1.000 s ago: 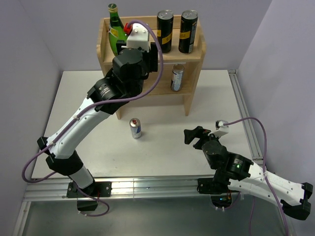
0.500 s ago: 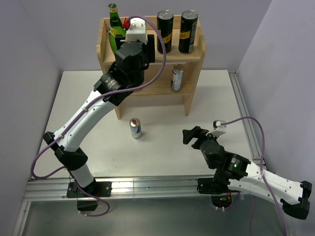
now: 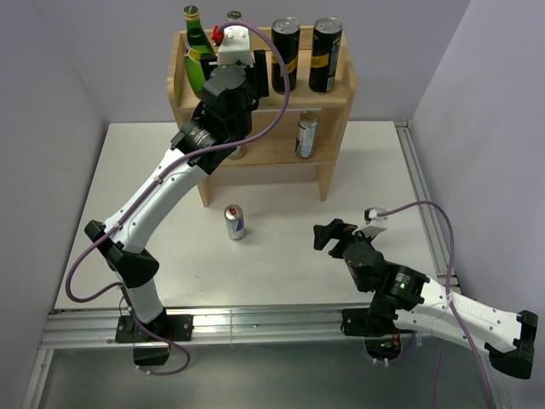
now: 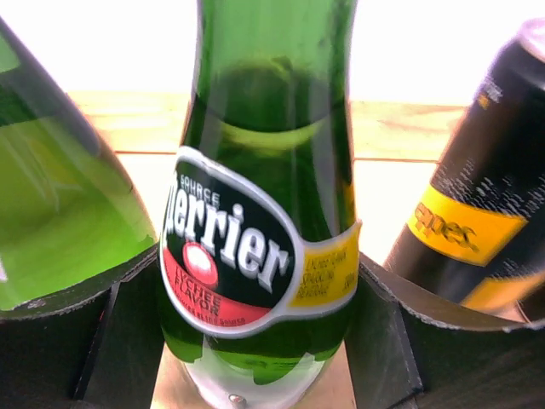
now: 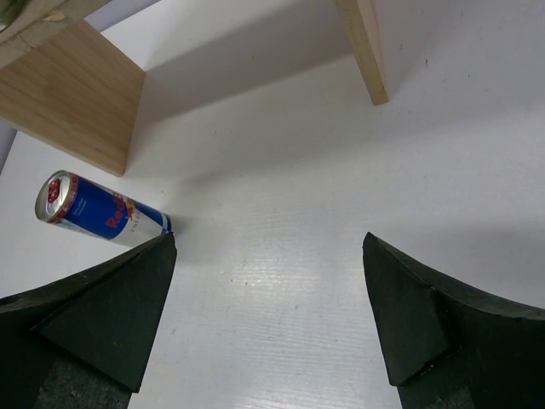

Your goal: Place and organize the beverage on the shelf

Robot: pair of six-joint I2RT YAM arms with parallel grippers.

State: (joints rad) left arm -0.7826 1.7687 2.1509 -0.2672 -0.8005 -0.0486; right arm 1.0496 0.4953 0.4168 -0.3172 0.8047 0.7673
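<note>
While the left arm (image 3: 157,187) reaches up over the top board of the shelf (image 3: 336,100), the left jaws are clamped on a green bottle (image 4: 260,196), with a pad (image 4: 383,341) pressed to each side of its lower body, just under the black and yellow label. We see this bottle upright between the jaws, but we cannot tell whether its base rests on the board. In the overhead view only its cap shows, behind the wrist.

Just left of these jaws stands the other green bottle (image 4: 60,221), close to the gripped one but apart from it. Just right of them stands a black can (image 4: 477,196), and the second black can (image 3: 325,55) stands farther right on the same board. Below and to the right of the left jaws, a slim can (image 3: 306,135) stands on the lower tier.

The right arm (image 3: 400,285) keeps low over the tabletop (image 5: 281,256), well apart from the shelf, and the right jaws stand wide open around nothing. Ahead of them and off to their left, the other slim can (image 5: 98,213), blue and silver, stands on the tabletop outside the gap between the fingers (image 5: 102,315), near the left one
</note>
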